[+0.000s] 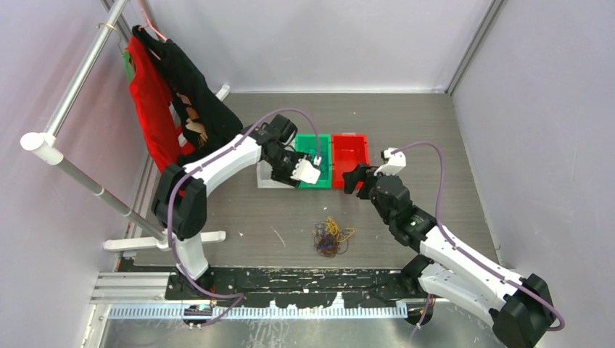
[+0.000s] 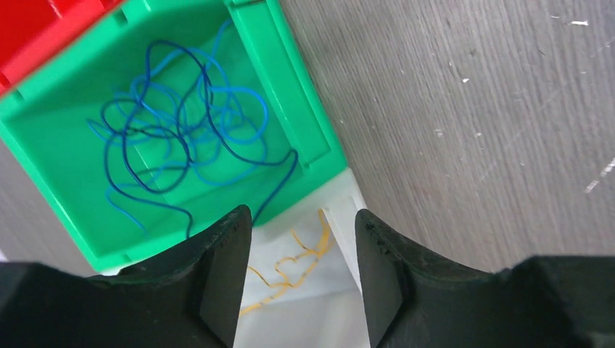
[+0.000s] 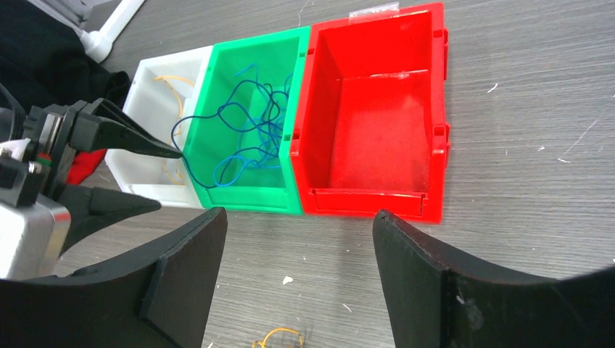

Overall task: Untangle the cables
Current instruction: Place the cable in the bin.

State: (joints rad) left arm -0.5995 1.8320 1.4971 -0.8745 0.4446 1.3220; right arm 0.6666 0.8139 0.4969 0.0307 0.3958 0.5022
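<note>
Bins (image 1: 348,152) in a row beyond the cables (image 1: 330,237), clothes rack (image 1: 38,143) left.

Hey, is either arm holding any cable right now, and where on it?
Neither. The right gripper is open and empty; the left gripper is open too, one dark blue cable loops past its fingers, ungripped.

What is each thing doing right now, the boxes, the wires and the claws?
green bin: holds loose blue cables
white bin: holds yellow-orange cables
red bin: empty
cable tangle: knotted, on the table, apart from both grippers
left gripper: open, over the white bin
right gripper: open, holding nothing
clothes: hanging on the rack
</note>
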